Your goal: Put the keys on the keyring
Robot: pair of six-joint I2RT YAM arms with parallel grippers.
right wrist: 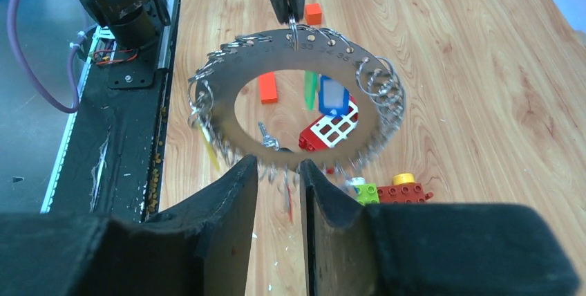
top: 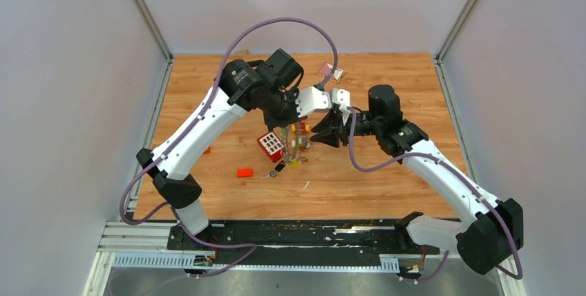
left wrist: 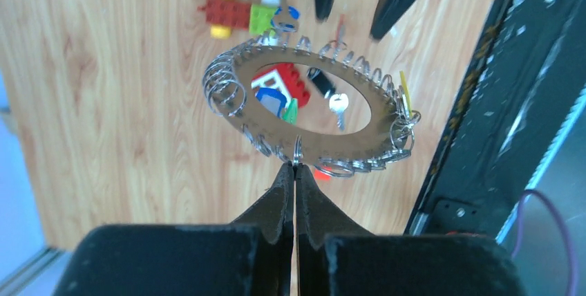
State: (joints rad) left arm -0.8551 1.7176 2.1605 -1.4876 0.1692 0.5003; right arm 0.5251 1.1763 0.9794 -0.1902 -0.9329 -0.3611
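The keyring [left wrist: 359, 140] is a flat grey oval plate rimmed with many small silver rings, held up above the table. My left gripper [left wrist: 296, 164] is shut on one small ring at its edge; it also shows at the top of the right wrist view [right wrist: 291, 14]. My right gripper [right wrist: 279, 168] is open, and its fingers are just short of the opposite rim of the keyring [right wrist: 325, 48]. A thin reddish key hangs blurred between these fingers. Loose keys lie on the table under the hole: a silver key [left wrist: 337, 104], a blue tag [left wrist: 271, 99] and a green one [left wrist: 291, 111].
A red-and-white toy house brick [top: 271, 144] sits below the keyring. A red-and-yellow toy car [left wrist: 238, 14] lies beside it. A red brick [top: 244, 172] and a small orange one [right wrist: 313, 13] lie nearer the black rail [top: 297, 234] at the table's near edge.
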